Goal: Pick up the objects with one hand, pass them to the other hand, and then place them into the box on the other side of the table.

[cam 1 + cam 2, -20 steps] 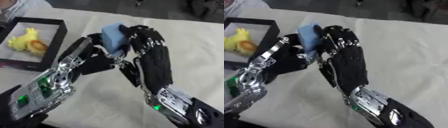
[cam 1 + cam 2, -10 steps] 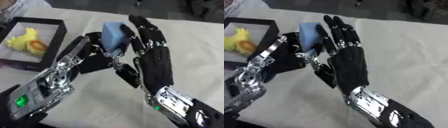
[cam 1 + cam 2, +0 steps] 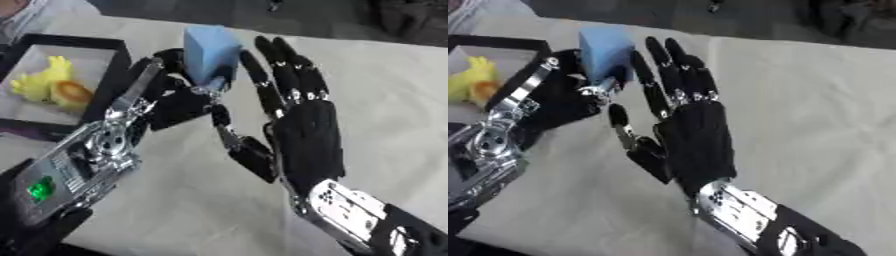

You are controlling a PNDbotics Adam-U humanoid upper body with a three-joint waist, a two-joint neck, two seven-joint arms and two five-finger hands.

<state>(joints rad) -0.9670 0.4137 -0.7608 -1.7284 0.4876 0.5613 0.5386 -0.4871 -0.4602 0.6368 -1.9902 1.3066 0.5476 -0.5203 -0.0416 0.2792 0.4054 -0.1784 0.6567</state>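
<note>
1. Since a moment ago the right hand (image 3: 302, 130) has uncurled from the pale blue foam-like block (image 3: 210, 52); its fingers now stand straight and spread just to the right of the block, holding nothing.
2. The left hand (image 3: 171, 100) has the block, its fingers and thumb curled round the block's lower part, so the handover looks finished from where I stand.
3. The block sits upright in that grip, long axis pointing up and a little away from the robot, held above the cream-coloured tablecloth (image 3: 385, 90) rather than resting on it.
4. The black-rimmed shallow box (image 3: 114, 82) lies just to the left of the left hand, with a yellow soft toy and a small orange round thing (image 3: 70, 92) already inside.
5. What matters next, I'd judge: the box is leftward and close by the holding hand, so the left arm alone can swing the block over the near rim.
6. The right hand's fingers are very near the block's right face; they should draw clear first.
</note>
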